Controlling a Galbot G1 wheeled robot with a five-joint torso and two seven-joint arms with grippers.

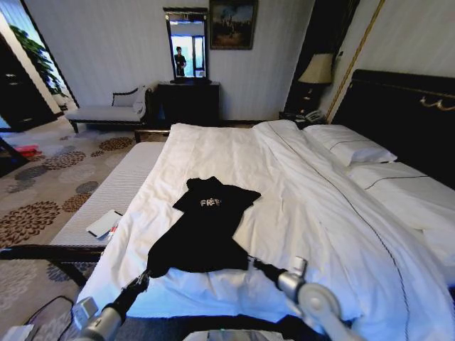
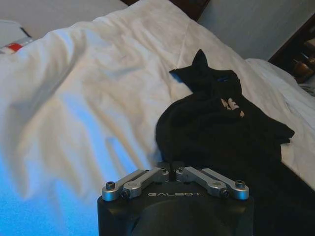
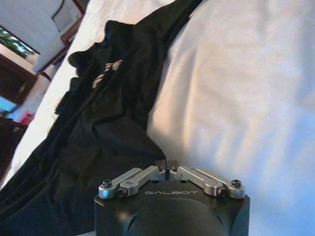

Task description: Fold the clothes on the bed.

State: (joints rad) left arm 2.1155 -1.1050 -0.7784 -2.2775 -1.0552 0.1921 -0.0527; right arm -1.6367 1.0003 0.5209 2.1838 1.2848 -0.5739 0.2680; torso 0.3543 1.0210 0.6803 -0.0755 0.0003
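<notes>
The clothes (image 1: 206, 227), a small black top with white lettering on the chest, lie spread on the white bed (image 1: 327, 213) near its front edge. My left gripper (image 1: 144, 275) sits at the top's near left corner. In the left wrist view it (image 2: 171, 169) is shut, with the black fabric (image 2: 216, 128) bunched right at its tips. My right gripper (image 1: 250, 263) is at the near right corner. In the right wrist view it (image 3: 167, 168) is shut too, pinching the edge of the top (image 3: 98, 128).
White pillows (image 1: 348, 145) lie against the dark headboard (image 1: 405, 106) on the right. A grey bench (image 1: 106, 195) runs along the bed's left side with a white booklet (image 1: 104, 223) on it. A chaise (image 1: 106, 110) and dark cabinet (image 1: 188, 99) stand by the far wall.
</notes>
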